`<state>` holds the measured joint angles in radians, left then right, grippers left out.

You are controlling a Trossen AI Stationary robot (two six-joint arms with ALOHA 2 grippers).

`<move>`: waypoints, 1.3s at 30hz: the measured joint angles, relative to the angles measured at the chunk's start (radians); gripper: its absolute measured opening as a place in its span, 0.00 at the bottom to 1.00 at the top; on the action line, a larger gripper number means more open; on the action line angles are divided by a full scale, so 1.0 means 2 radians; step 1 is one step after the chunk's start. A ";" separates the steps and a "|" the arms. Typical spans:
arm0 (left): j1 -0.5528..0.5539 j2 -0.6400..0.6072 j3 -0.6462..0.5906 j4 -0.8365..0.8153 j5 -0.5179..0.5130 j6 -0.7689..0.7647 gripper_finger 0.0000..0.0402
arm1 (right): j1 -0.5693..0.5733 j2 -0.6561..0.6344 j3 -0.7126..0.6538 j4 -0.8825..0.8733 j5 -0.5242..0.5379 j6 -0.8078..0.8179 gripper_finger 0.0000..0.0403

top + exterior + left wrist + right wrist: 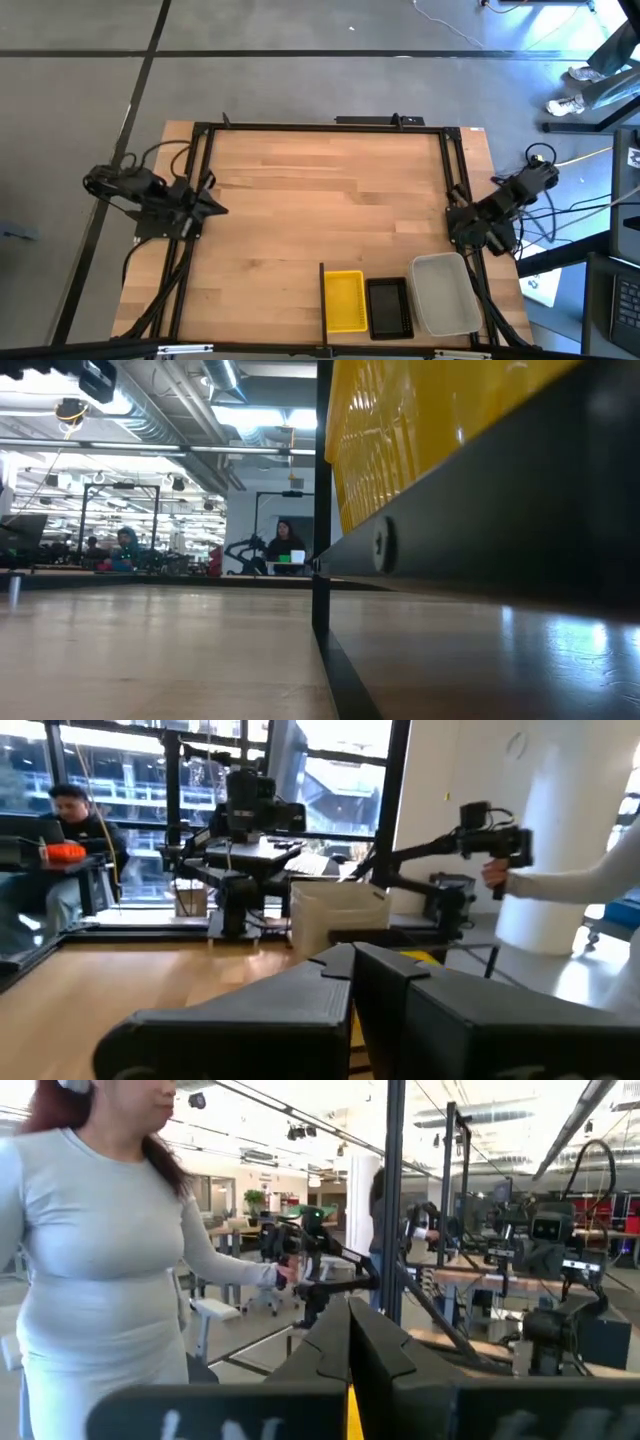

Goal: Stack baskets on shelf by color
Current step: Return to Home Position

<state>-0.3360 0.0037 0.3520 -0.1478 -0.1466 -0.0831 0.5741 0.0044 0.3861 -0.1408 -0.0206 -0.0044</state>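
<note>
**Bench** (330,200), high view: a plank top. The baskets stand in a row at its near edge, on the shelf, whose panel they hide. Left arm (150,195) and right arm (495,212) are folded at opposite bench edges, the left well apart from the row.

**Stacks:**
- Grey stack (445,293), the largest, is at the right end, near the right arm.
- Yellow stack (346,300) stands just beside the dark upright divider (322,298).
- Black stack (388,307) sits between the other two.

How many bins each stack holds cannot be told from above. Sorting by colour looks complete.

**Claws:** Left claw (352,960) and right claw (348,1320) each have fingers pressed together and hold nothing.

**Handling, as judged:** the bins are thin plastic, light, fairly stiff (the yellow slot-walled) and likely slippery. They are best pinched over a short rim, one finger inside and one outside.
</note>
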 joint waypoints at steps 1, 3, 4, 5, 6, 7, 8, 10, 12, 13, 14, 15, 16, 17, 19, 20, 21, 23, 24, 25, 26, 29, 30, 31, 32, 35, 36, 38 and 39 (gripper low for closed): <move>0.000 0.000 -0.009 0.008 -0.001 0.005 0.00 | 0.000 0.000 -0.013 0.011 0.000 0.000 0.00; 0.000 0.000 -0.024 0.015 -0.001 0.007 0.00 | 0.000 0.000 -0.037 0.034 0.000 0.003 0.00; 0.000 0.000 -0.028 0.016 -0.001 0.007 0.00 | 0.000 0.001 -0.045 0.045 0.000 0.010 0.00; 0.000 0.000 -0.032 0.019 -0.003 0.007 0.00 | 0.000 0.000 -0.053 0.054 0.000 0.014 0.00; 0.000 0.000 -0.037 0.022 -0.004 0.007 0.00 | 0.000 0.000 -0.061 0.059 0.001 0.019 0.00; 0.000 0.000 -0.043 0.025 -0.005 0.007 0.00 | 0.000 0.000 -0.070 0.061 0.000 0.024 0.00; 0.000 0.000 -0.051 0.028 -0.005 0.008 0.00 | 0.000 0.000 -0.078 0.061 0.001 0.024 0.00; 0.000 0.000 -0.069 0.045 -0.005 0.018 0.00 | 0.000 0.000 -0.094 0.070 0.009 0.024 0.00; 0.000 0.000 -0.086 0.067 -0.006 0.027 0.00 | 0.000 0.000 -0.112 0.085 0.026 0.024 0.00; 0.000 0.000 -0.097 0.074 -0.010 0.030 0.00 | 0.000 0.000 -0.121 0.087 0.030 0.024 0.00; 0.000 0.000 -0.106 0.078 -0.013 0.030 0.00 | 0.000 0.000 -0.128 0.091 0.035 0.025 0.00; 0.000 0.001 -0.114 0.081 -0.016 0.030 0.00 | 0.000 0.000 -0.136 0.098 0.038 0.025 0.00; 0.000 0.000 -0.120 0.084 -0.018 0.030 0.00 | 0.000 0.000 -0.143 0.106 0.040 0.025 0.00; 0.000 0.000 -0.125 0.089 -0.018 0.031 0.00 | 0.000 0.000 -0.150 0.111 0.040 0.025 0.00; 0.000 0.000 -0.136 0.092 -0.018 0.030 0.00 | 0.000 0.000 -0.162 0.116 0.040 0.025 0.00; 0.000 0.000 -0.141 0.090 -0.018 0.031 0.00 | 0.000 0.000 -0.168 0.119 0.040 0.024 0.00; 0.000 0.000 -0.146 0.088 -0.018 0.031 0.00 | 0.000 0.000 -0.175 0.126 0.040 0.022 0.00; 0.000 0.000 -0.155 0.093 -0.018 0.030 0.00 | 0.000 0.000 -0.190 0.141 0.041 0.009 0.00; 0.000 0.000 -0.161 0.096 -0.018 0.030 0.00 | -0.001 0.000 -0.190 0.139 0.042 0.001 0.00; 0.000 0.000 -0.168 0.098 -0.018 0.031 0.00 | -0.001 0.001 -0.190 0.139 0.043 -0.004 0.00; 0.000 0.000 -0.172 0.097 -0.018 0.030 0.00 | -0.001 0.001 -0.190 0.139 0.048 -0.015 0.00; 0.000 0.001 -0.172 0.097 -0.016 0.036 0.01 | -0.001 0.000 -0.190 0.139 0.069 -0.046 0.00; 0.000 0.001 -0.172 0.096 -0.015 0.038 0.01 | -0.001 0.001 -0.190 0.138 0.075 -0.052 0.00; 0.000 0.001 -0.172 0.095 -0.014 0.037 0.01 | -0.001 0.001 -0.190 0.137 0.081 -0.053 0.00; 0.000 0.001 -0.172 0.095 -0.014 0.035 0.01 | -0.001 0.001 -0.190 0.136 0.088 -0.053 0.00; 0.000 0.001 -0.172 0.095 -0.014 0.031 0.00 | -0.001 0.001 -0.190 0.136 0.089 -0.053 0.00; 0.000 0.001 -0.172 0.095 -0.014 0.031 0.00 | -0.001 0.001 -0.190 0.136 0.089 -0.053 0.00; 0.000 0.001 -0.172 0.095 -0.014 0.031 0.01 | -0.001 0.001 -0.190 0.136 0.089 -0.053 0.00; 0.000 0.001 -0.172 0.095 -0.014 0.031 0.01 | -0.001 0.001 -0.190 0.136 0.089 -0.053 0.00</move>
<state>-0.3355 0.0063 0.0082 0.0418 -0.1749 -0.0208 0.5724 0.0055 0.0071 0.1314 0.1570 -0.1108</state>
